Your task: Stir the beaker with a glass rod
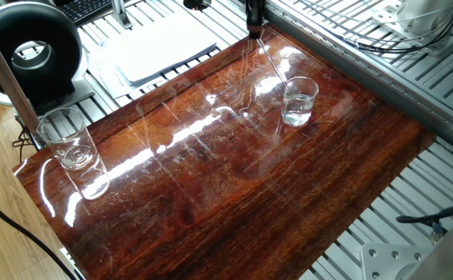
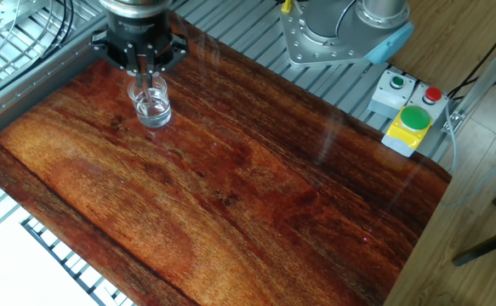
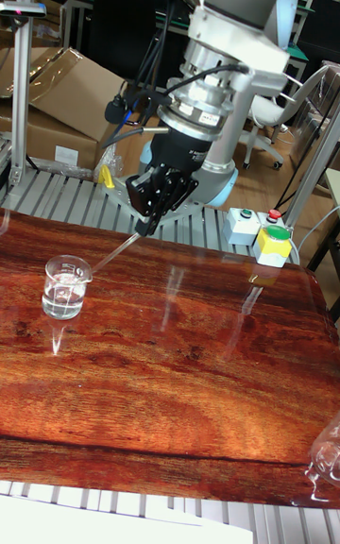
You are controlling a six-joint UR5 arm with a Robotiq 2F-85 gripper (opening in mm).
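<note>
The small beaker (image 1: 300,101) (image 2: 151,104) (image 3: 66,287) stands upright on the wooden table top (image 1: 234,179), holding a little clear liquid. My gripper (image 1: 253,23) (image 2: 142,59) (image 3: 145,223) hangs above and beside it, shut on the upper end of the glass rod (image 1: 273,65) (image 3: 110,253). The thin clear rod slants down from the fingertips, and its lower end dips inside the beaker. In the other fixed view the gripper body sits right over the beaker and hides most of the rod.
A taller glass tumbler (image 1: 67,140) (image 3: 327,454) stands at the far corner of the table. A black round device (image 1: 28,48) and a white sheet (image 1: 160,48) lie beyond the table's edge. A button box (image 2: 409,112) and the arm's base (image 2: 341,30) sit on the metal frame.
</note>
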